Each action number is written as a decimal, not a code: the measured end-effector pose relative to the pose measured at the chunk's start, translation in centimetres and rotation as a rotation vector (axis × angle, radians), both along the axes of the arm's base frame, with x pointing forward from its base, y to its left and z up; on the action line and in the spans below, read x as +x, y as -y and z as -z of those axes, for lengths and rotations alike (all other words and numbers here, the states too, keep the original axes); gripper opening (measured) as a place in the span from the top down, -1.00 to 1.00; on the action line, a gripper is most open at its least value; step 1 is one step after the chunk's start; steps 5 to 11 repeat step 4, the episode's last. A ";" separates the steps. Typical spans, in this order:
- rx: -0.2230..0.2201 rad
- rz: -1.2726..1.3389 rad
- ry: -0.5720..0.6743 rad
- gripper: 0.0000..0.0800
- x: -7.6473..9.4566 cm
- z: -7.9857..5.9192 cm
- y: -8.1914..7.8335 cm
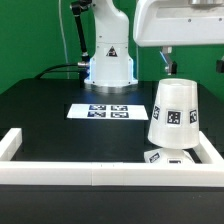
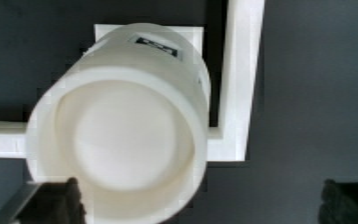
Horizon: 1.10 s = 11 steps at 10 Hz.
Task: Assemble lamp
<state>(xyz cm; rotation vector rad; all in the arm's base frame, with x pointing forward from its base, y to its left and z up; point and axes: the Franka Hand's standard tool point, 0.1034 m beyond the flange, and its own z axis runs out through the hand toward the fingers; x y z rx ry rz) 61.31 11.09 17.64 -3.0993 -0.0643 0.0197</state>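
1. Nearest the exterior camera runs the white border rail [image 1: 100,172], with arms going back at both sides; it looks meant as a stop to square parts against.
2. Just behind it, at about four o'clock in the exterior view, the lamp's flat square base [image 1: 166,157] lies on the black bench [image 1: 50,120] in the rail's corner. That corner seating probably keeps the base from sliding while parts are added.
3. The tapered shade [image 1: 172,116] stands over the base, narrow end up and wide mouth down, its long axis close to vertical with a slight tilt. Whether it is fully seated or held a little above the base, I cannot tell. The bulb is not visible; it may be hidden under the shade.
4. The wrist view looks down along that axis: the shade [image 2: 131,120] fills much of the picture's left half, with the rail corner [image 2: 247,60] behind it.
5. The tool [image 2: 202,205] shows as two dark fingers spread wide, one over the shade and the other well to the right of it, not touching it. In the exterior view it hangs at the shade's top, about one o'clock.
6. Farther back, near twelve o'clock, the marker board [image 1: 99,111] lies flat.
7. Farthest back stands the arm's white pedestal [image 1: 108,55].
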 end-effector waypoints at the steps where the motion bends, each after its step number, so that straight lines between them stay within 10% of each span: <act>1: 0.001 0.017 0.005 -0.74 -0.1 -0.4 -0.1; 11: 0.003 0.033 0.012 -0.75 -0.2 -0.4 -0.2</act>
